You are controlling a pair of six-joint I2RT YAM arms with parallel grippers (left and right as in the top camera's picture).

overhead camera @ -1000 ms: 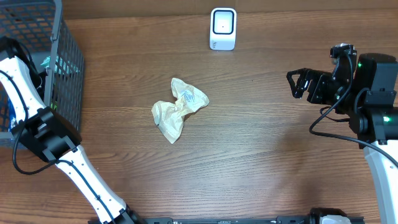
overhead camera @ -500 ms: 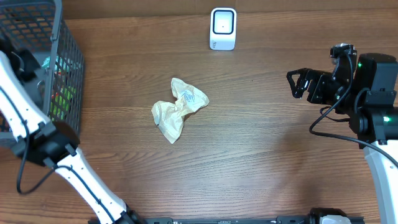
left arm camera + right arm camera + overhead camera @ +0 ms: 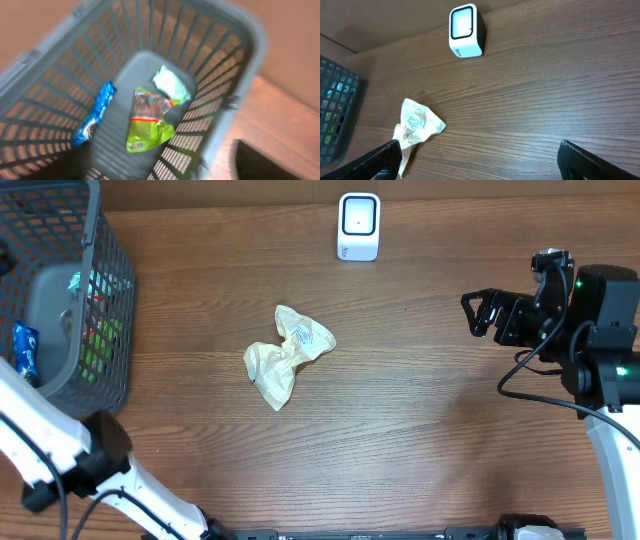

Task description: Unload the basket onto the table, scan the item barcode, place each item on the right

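A crumpled beige packet (image 3: 288, 352) lies in the middle of the wooden table and also shows in the right wrist view (image 3: 417, 125). The white barcode scanner (image 3: 359, 225) stands at the far edge (image 3: 466, 31). My right gripper (image 3: 480, 315) hovers at the right, open and empty (image 3: 487, 165). My left gripper (image 3: 162, 167) looks down into the grey basket (image 3: 235, 55) from above; the view is blurred, and its dark fingers stand apart with nothing between them. The left arm's white links and black joint show in the overhead view.
The basket (image 3: 110, 290) sits at the far left corner. In it lie a blue packet (image 3: 95, 117), a lime-green packet (image 3: 147, 127) and a pale mint packet (image 3: 170, 85). Bare wood lies between the beige packet and the right arm.
My left arm has pulled back from over the basket toward the near-left edge, uncovering the basket's inside and the blue packet. The right arm and the beige packet have not moved.
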